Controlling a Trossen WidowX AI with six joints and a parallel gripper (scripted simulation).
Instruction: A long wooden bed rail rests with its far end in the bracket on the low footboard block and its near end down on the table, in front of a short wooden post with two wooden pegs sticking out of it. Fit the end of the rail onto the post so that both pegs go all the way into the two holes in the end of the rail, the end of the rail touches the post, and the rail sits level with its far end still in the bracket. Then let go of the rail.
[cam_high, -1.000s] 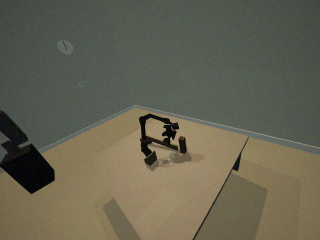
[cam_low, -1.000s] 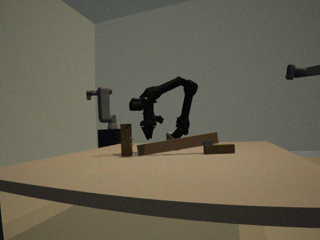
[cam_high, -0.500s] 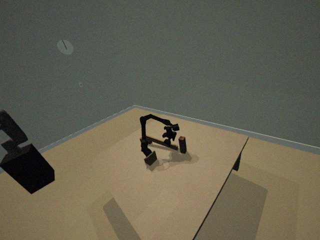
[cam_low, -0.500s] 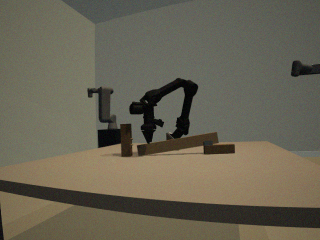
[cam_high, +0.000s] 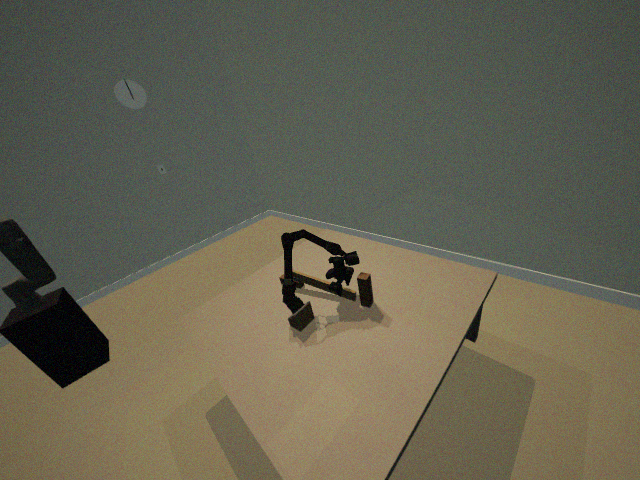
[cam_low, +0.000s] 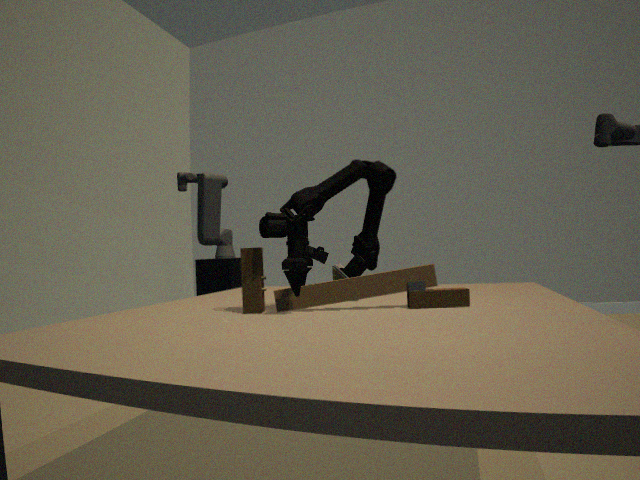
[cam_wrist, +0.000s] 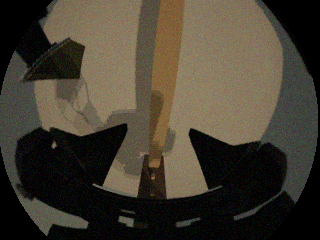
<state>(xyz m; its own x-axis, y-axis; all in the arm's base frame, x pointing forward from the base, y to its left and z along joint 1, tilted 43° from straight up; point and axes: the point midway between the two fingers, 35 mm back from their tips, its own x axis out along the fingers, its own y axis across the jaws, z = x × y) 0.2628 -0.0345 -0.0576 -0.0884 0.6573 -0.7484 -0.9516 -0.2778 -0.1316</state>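
Exterior view: pale tabletop (cam_high: 330, 403) (cam_low: 330, 356) (cam_wrist: 220, 90), dark-edged, set before plain grey walls (cam_high: 387, 118) (cam_low: 439, 103). Rail (cam_high: 320, 283) (cam_low: 361, 287) (cam_wrist: 167, 65) slanted, near end lowered beside upright post (cam_high: 365, 290) (cam_low: 252, 281) (cam_wrist: 145, 185). Jaws (cam_high: 341, 281) (cam_low: 296, 293) spread wide, nothing held.

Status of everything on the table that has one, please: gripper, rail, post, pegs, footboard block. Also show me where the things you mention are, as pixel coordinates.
Gripper (cam_high: 341, 283) (cam_low: 296, 292) (cam_wrist: 159, 130): open, pointing down over the rail's near end, holding nothing.
Rail (cam_high: 315, 282) (cam_low: 361, 286) (cam_wrist: 168, 65): sloping, near end down by the post, far end raised at the block.
Post (cam_high: 365, 290) (cam_low: 252, 281) (cam_wrist: 145, 187): upright.
Pegs (cam_low: 264, 289): exposed, not in the rail.
Block (cam_low: 439, 298): flat on the table.
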